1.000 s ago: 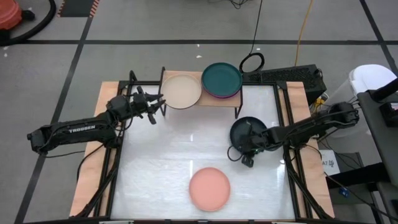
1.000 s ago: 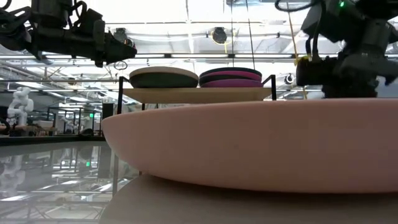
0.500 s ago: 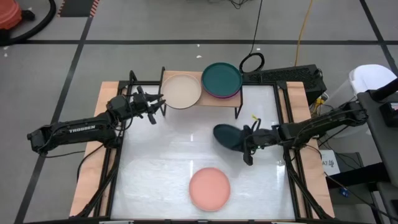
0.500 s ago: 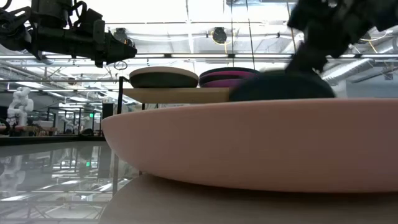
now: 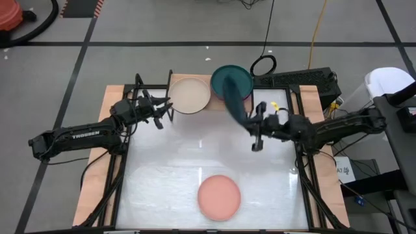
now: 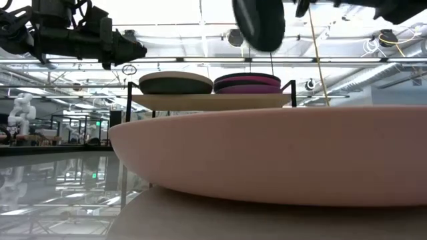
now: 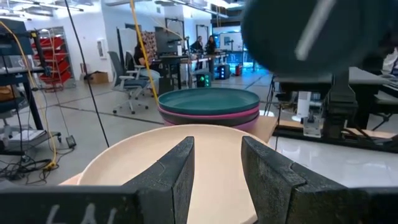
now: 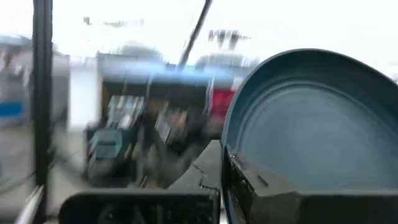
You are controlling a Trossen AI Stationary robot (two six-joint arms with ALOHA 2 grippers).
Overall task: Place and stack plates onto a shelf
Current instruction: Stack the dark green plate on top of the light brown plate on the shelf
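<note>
The right gripper [image 5: 252, 125] has swung up off the table in the last second and is now carrying a dark teal plate [image 5: 234, 104] toward the shelf [image 5: 231, 104]. A second ago that plate lay flat and low by the right edge of the table [image 5: 169, 175]; now it is tipped steeply on edge, high in the air, its rim pinched between the closed fingers [image 8: 245, 186] in the right wrist view. From the low view the plate [image 6: 260, 23] hangs well above the stack on the right half of the shelf.

That stack [image 5: 229, 81] shows a teal plate on top with magenta and purple beneath it. The beige plate [image 5: 189, 95] sits on the left half of the shelf, on top of a dark one.

The left gripper [image 5: 160, 110] has not moved: it waits just beside the beige plate, fingers [image 7: 174, 171] parted and holding nothing.

So the carry is nearly done. What is left, I judge, is to level the plate over the right stack and release. The salmon pink plate [image 5: 219, 197] remains alone on the table near its front edge, likely the next pick.
</note>
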